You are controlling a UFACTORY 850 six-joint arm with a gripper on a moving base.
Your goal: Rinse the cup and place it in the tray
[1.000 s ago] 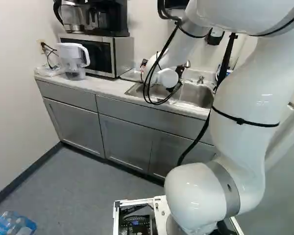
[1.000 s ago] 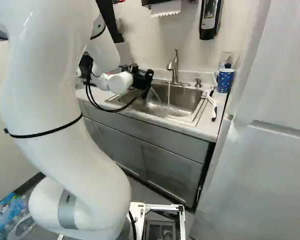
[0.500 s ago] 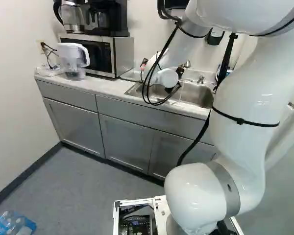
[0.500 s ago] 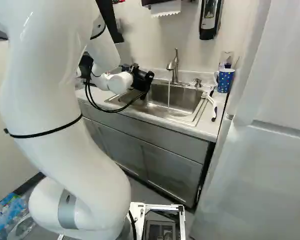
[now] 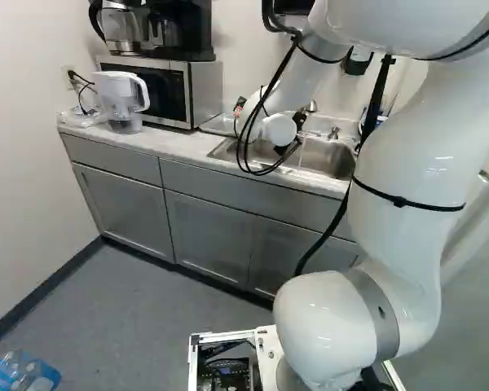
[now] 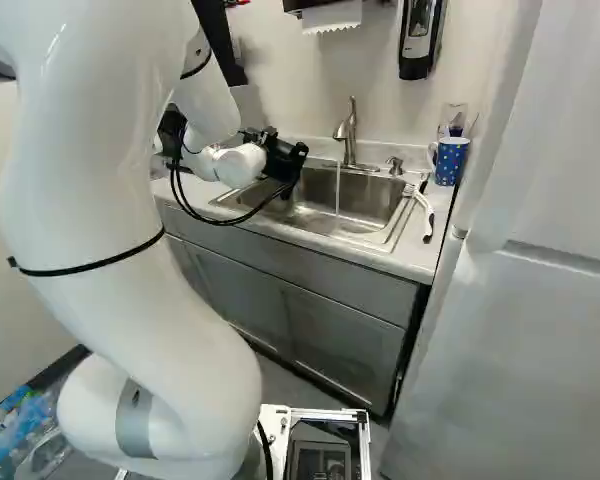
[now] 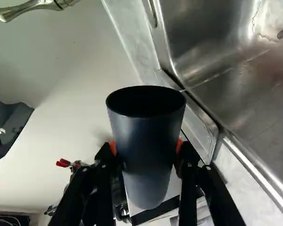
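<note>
In the right base view my gripper point(image 6: 289, 172) hangs over the near left part of the steel sink point(image 6: 365, 200), beside the running water point(image 6: 338, 188) that falls from the faucet point(image 6: 348, 135). In the wrist view the gripper point(image 7: 146, 153) is shut on a dark blue-grey cup point(image 7: 144, 141), an orange pad pressing on each side. The cup's round mouth faces away from the fingers, and its inside looks dark. The arm and gripper hide the cup in the base views. I cannot make out which thing is the tray.
A blue dotted mug point(image 6: 450, 162) and a white-handled brush point(image 6: 421, 210) lie right of the sink. Left of it stand a microwave point(image 5: 167, 91) and a water pitcher point(image 5: 122, 99). A soap dispenser point(image 6: 420, 35) hangs above; a tall white panel point(image 6: 520, 300) rises at the right.
One second ago water splashed off slantwise below the gripper; now the stream falls straight. The gripper has tilted slightly and shifted a little, the cup still in it. The base has stayed put.
</note>
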